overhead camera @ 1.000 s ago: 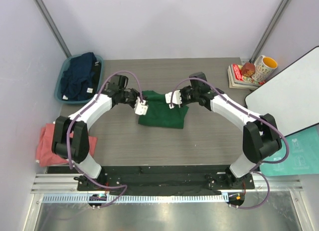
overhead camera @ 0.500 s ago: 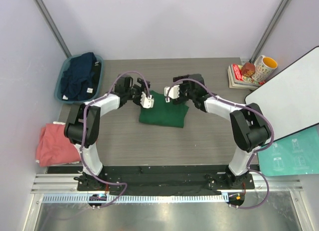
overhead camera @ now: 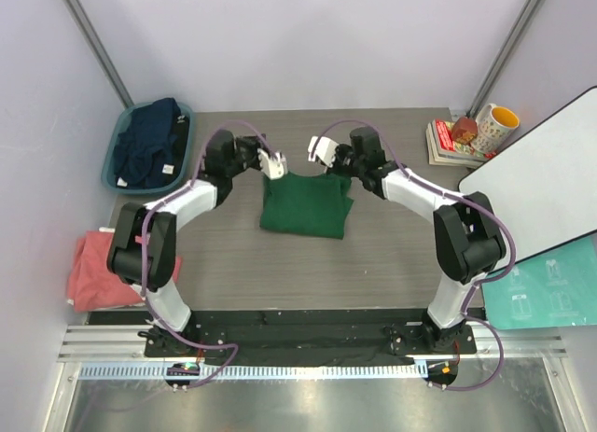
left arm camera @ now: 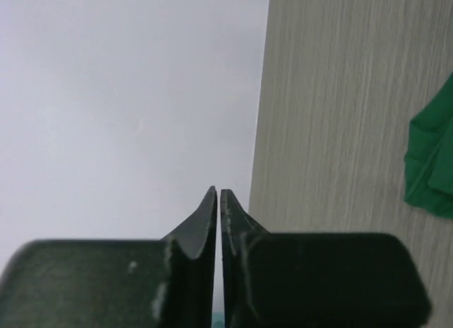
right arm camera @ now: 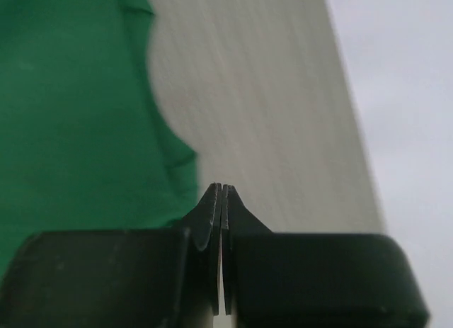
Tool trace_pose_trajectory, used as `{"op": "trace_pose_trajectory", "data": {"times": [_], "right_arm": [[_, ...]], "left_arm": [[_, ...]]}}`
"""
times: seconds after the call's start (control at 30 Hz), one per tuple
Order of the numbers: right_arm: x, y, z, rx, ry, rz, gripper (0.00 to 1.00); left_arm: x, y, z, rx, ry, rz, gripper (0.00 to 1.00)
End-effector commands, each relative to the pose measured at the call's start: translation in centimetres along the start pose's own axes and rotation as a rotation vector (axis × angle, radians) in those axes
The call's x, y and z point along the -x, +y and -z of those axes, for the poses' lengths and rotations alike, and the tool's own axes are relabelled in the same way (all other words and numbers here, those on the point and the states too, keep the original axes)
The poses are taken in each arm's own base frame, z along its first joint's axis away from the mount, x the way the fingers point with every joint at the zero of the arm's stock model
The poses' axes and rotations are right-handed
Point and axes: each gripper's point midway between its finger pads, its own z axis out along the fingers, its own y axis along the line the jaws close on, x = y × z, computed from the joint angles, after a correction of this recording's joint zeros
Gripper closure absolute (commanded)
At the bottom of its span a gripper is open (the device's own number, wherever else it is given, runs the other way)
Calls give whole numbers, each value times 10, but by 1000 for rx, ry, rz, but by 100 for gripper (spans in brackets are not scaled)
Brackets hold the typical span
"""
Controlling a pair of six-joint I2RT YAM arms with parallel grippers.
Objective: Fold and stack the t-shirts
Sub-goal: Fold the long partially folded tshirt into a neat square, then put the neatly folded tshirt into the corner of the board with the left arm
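Grey wood-grain table (overhead camera: 401, 255) fills the middle of the overhead view, with plain pale walls (overhead camera: 308, 40) behind it.

The left gripper (left arm camera: 218, 193) has its jaws pressed almost together, only a hairline slit between them and nothing caught in it. The right gripper (right arm camera: 221, 190) is likewise closed tight and empty. Its tips sit just beside the scalloped edge of the green t-shirt (right arm camera: 71, 108), though the blurred wrist picture does not show whether they touch the cloth.

From above, both grippers hover at the far edge of that t-shirt, the left one at its far left corner and the right one at its far right corner. The t-shirt lies folded into a rough rectangle in the middle of the table; no neck label shows on it.

A teal tub (overhead camera: 112, 150) stands at the far left corner and holds a crumpled navy t-shirt (overhead camera: 147, 138). A small white tag, perhaps a label, shows on it, too small to read. A pink t-shirt (overhead camera: 93, 273) lies folded at the near left edge, beside the left arm.

At the far right, a yellow and white mug (overhead camera: 496, 126) stands by a stack of books (overhead camera: 443, 145); any lettering there is illegible. A white board (overhead camera: 541, 185) and a teal printed sheet (overhead camera: 550, 287) lie further right.
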Motion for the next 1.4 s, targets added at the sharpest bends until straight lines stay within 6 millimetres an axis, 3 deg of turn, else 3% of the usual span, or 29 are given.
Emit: {"op": "trace_pose_trajectory", "data": {"times": [0.0, 0.03, 0.07, 0.1, 0.13, 0.17, 0.2, 0.23, 0.27, 0.3, 0.33, 0.37, 0.4, 0.47, 0.5, 0.67, 0.9, 1.07, 1.2, 1.27, 1.33, 1.37], "right_arm": [[22, 50, 25, 251, -73, -358, 99], [21, 60, 25, 293, -87, -429, 99], [18, 66, 22, 319, -85, -473, 99], [16, 71, 20, 341, -87, -510, 99], [12, 69, 19, 348, -87, -594, 99], [13, 70, 18, 377, -106, -629, 99], [6, 75, 12, 395, -97, -665, 99], [4, 68, 10, 394, -100, -693, 99], [2, 69, 7, 408, -103, -710, 99], [-4, 72, 2, 416, -89, -722, 99], [-5, 67, -1, 410, -91, -721, 99], [-9, 65, -4, 403, -87, -722, 99], [-11, 63, -7, 401, -88, -721, 99], [-18, 61, -16, 394, -74, -728, 99], [-22, 60, -19, 385, -63, -725, 99], [-37, 59, -30, 366, -6, -728, 99], [-65, 53, -27, 296, 102, -709, 99], [-82, 45, -27, 237, 182, -675, 99], [-83, 35, -22, 192, 196, -644, 99], [-78, 23, -17, 163, 188, -621, 97], [-64, 6, -8, 128, 152, -587, 91], [-57, 1, -3, 125, 131, -571, 83]], "left_arm": [[35, 5, 19, -231, -79, 396, 100], [42, -34, 29, -399, -71, 517, 100], [53, -55, 36, -508, -108, 596, 100], [51, -75, 29, -599, -111, 644, 100], [57, -105, 44, -742, -83, 739, 100], [61, -119, 46, -821, -102, 776, 100], [56, -125, 33, -861, -102, 804, 100], [60, -142, 44, -965, -78, 877, 100], [60, -142, 41, -990, -85, 896, 100], [63, -127, 33, -983, -115, 905, 100], [57, -142, 27, -1024, -106, 925, 100], [60, -143, 30, -1064, -97, 941, 100], [61, -129, 21, -1040, -123, 930, 100], [58, -138, 17, -1077, -118, 945, 100], [58, -130, 12, -1064, -119, 926, 100], [50, -143, 25, -1143, -32, 894, 100], [28, -167, 55, -1187, 107, 780, 100], [17, -169, 55, -1167, 169, 744, 100], [9, -153, 45, -1078, 209, 741, 100], [6, -136, 43, -1001, 234, 781, 100], [1, -118, 36, -914, 238, 802, 100], [3, -108, 38, -879, 248, 835, 100]]}}
